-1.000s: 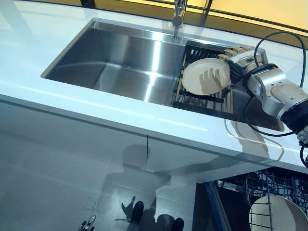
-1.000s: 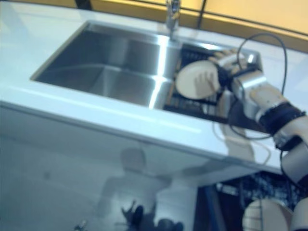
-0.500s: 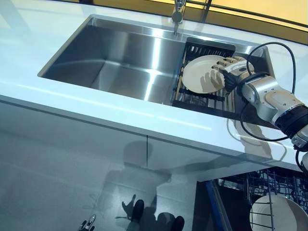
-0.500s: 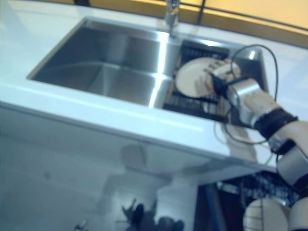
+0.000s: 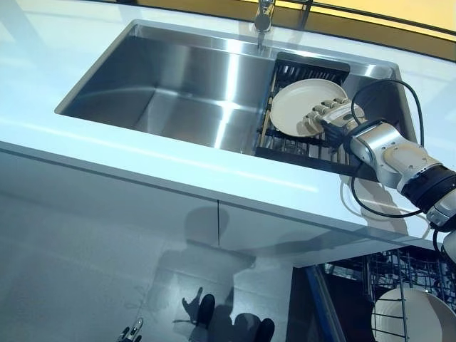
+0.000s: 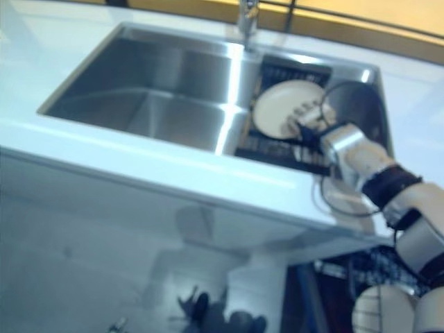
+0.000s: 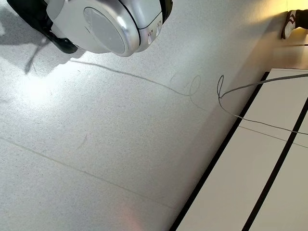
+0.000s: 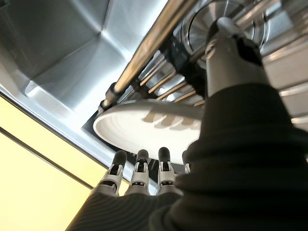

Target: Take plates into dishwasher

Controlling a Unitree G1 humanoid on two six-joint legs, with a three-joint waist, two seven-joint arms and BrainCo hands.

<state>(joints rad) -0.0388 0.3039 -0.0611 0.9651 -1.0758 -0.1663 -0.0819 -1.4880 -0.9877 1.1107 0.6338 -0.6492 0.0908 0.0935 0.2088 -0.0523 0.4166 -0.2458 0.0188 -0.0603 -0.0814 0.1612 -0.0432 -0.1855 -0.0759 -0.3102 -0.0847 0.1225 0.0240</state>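
A cream plate (image 5: 299,107) leans in the black dish rack (image 5: 296,146) at the right end of the steel sink (image 5: 178,78). My right hand (image 5: 332,119) reaches over the counter to the plate's near right rim. In the right wrist view the plate (image 8: 144,126) lies between the straight fingers (image 8: 139,168) and the thumb (image 8: 231,43), so the hand is open around its edge. A second cream plate (image 5: 410,317) stands in the dishwasher rack (image 5: 381,274) at the lower right. Only a small bit of my left hand (image 5: 130,332) shows at the bottom edge.
A faucet (image 5: 265,18) rises behind the sink. The white countertop (image 5: 178,160) runs around the basin, with glossy grey cabinet fronts (image 5: 107,242) below it. The left wrist view shows mostly pale floor (image 7: 120,144).
My right hand has slid from the plate's far right rim down to its near right rim and now reaches over its face. The plate stays in the rack.
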